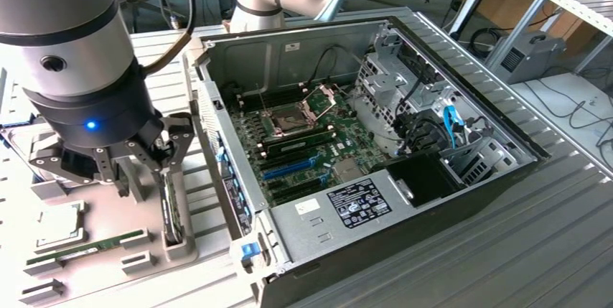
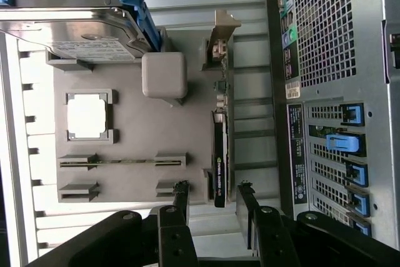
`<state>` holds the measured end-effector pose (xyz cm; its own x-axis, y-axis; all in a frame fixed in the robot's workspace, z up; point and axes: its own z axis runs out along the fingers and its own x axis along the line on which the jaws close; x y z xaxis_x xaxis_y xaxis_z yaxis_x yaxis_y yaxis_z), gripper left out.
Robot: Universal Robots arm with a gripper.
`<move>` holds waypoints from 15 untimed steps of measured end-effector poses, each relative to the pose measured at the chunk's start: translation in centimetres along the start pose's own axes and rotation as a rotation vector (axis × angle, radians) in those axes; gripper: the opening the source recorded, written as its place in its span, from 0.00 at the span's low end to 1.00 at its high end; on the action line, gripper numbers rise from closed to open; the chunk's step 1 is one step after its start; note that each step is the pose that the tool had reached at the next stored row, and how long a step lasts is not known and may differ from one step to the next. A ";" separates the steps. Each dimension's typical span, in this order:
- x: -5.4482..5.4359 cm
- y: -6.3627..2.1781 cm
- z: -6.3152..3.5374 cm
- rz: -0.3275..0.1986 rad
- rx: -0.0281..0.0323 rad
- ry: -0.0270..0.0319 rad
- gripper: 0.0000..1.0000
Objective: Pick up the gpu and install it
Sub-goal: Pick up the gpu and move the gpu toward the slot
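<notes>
Hanging over a grey parts tray (image 1: 100, 211), the arm's single gripper (image 1: 142, 175) has its two fingers (image 2: 181, 197) spread apart, gripping nothing. One gpu (image 2: 219, 154) stands on its long edge in a slot along the side of the tray nearest the computer case (image 1: 383, 143). Its long axis runs parallel to the case's perforated rear panel (image 2: 337, 23). Its flat faces look sideways, one toward the case and one across the tray. The silver bracket (image 2: 222, 29) end points toward the end of the tray where one hard drive (image 2: 75, 39) sits. The opposite end, bearing a printed label, shows in the wrist view between the two fingers, with a gap on each side. Also on the tray are one processor chip (image 2: 87, 115) in a square holder and one long memory stick (image 2: 122, 162) in its cradle, both well apart from the card. The one case lies on its side, open, motherboard (image 1: 306, 136) exposed.
</notes>
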<state>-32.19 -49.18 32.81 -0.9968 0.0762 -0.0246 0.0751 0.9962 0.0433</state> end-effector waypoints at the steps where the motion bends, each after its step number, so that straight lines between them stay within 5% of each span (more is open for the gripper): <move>1: 0.0 0.00 0.01 0.000 0.0000 0.0000 0.44; 15: 0.5 -0.05 0.24 0.000 0.0001 0.0001 0.44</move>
<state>-32.63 -49.18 32.56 -0.9968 0.0761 -0.0245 0.0750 0.9962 0.0432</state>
